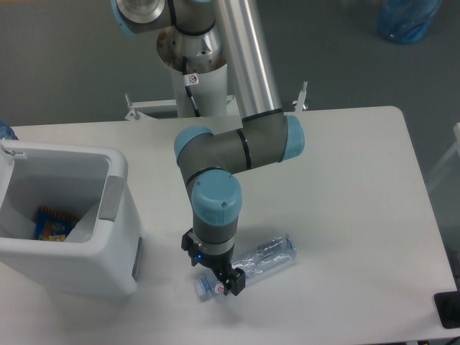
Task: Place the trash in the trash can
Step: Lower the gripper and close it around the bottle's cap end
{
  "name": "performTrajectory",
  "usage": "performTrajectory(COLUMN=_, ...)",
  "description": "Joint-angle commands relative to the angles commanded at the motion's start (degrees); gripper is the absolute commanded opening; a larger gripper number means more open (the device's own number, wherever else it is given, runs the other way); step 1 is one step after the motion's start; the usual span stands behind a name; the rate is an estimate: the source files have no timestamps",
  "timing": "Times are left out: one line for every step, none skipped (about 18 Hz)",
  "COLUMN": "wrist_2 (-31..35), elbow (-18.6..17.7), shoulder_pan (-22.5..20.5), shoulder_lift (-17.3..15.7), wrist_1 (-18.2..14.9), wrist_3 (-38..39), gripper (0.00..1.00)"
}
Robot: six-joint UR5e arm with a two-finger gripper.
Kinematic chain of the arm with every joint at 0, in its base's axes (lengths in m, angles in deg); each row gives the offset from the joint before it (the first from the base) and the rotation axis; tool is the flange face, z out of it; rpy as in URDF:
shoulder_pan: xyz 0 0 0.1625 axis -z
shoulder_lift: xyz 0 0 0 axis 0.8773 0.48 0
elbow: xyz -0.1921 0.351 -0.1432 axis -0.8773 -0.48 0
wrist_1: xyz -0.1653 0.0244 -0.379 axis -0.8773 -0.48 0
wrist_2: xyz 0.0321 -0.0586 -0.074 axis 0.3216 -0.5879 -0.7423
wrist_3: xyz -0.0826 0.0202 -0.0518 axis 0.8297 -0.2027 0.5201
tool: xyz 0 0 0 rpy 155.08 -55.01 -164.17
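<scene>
Bottle: we see the clear plastic bottle (255, 260) lying on its side on the white table (359, 180), near the front edge. Its cap end points left and its other end points right.
Gripper: we see the gripper (213, 274) right over the cap end of the bottle. The black fingers are open, still above it. They are not squeezing it.
Arm: we see the grey and blue arm (230, 154) bend down from the far side to the bottle.
Trash can: we see the white trash can (118, 237) at the left. It is well apart from the bottle.
Inside the can: we see a colourful packet (52, 224) at the bottom.
</scene>
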Motion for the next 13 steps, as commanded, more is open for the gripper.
performTrajectory(wrist_2=0.5, elbow=0.2, shoulder_pan=0.2, shoulder_lift=0.4, wrist_1=0.0, wrist_3=0.0, gripper=1.00)
performTrajectory(wrist_2=1.1, elbow=0.2, shoulder_pan=0.3, shoulder_lift=0.6, wrist_1=0.1, wrist_3=0.0, gripper=1.00)
performTrajectory(wrist_2=1.6, elbow=0.3, shoulder_pan=0.3, shoulder_lift=0.9, wrist_1=0.1, wrist_3=0.0, gripper=1.00)
performTrajectory(wrist_2=1.9, elbow=0.3, shoulder_pan=0.3, shoulder_lift=1.0, wrist_1=0.1, wrist_3=0.0, gripper=1.00)
performTrajectory(wrist_2=2.2, elbow=0.2, shoulder_pan=0.4, shoulder_lift=1.1, wrist_1=0.1, wrist_3=0.1, gripper=1.00)
performTrajectory(wrist_2=2.3, elbow=0.2, shoulder_pan=0.4, shoulder_lift=1.1, wrist_1=0.1, wrist_3=0.1, gripper=1.00)
performTrajectory(wrist_2=2.3, elbow=0.1, shoulder_pan=0.4, shoulder_lift=1.1, wrist_1=0.1, wrist_3=0.2, gripper=1.00)
performTrajectory(wrist_2=2.3, elbow=0.2, shoulder_pan=0.4, shoulder_lift=1.1, wrist_1=0.1, wrist_3=0.2, gripper=1.00)
performTrajectory(wrist_2=2.3, elbow=0.2, shoulder_pan=0.4, shoulder_lift=1.2, wrist_1=0.1, wrist_3=0.2, gripper=1.00)
performTrajectory(wrist_2=2.4, elbow=0.2, shoulder_pan=0.4, shoulder_lift=1.4, wrist_1=0.1, wrist_3=0.2, gripper=1.00)
performTrajectory(wrist_2=2.5, elbow=0.2, shoulder_pan=0.4, shoulder_lift=1.7, wrist_1=0.2, wrist_3=0.3, gripper=1.00)
performTrajectory(wrist_2=2.5, elbow=0.4, shoulder_pan=0.8, shoulder_lift=2.0, wrist_1=0.1, wrist_3=0.2, gripper=1.00)
performTrajectory(wrist_2=2.5, elbow=0.4, shoulder_pan=0.8, shoulder_lift=2.1, wrist_1=0.1, wrist_3=0.2, gripper=0.95)
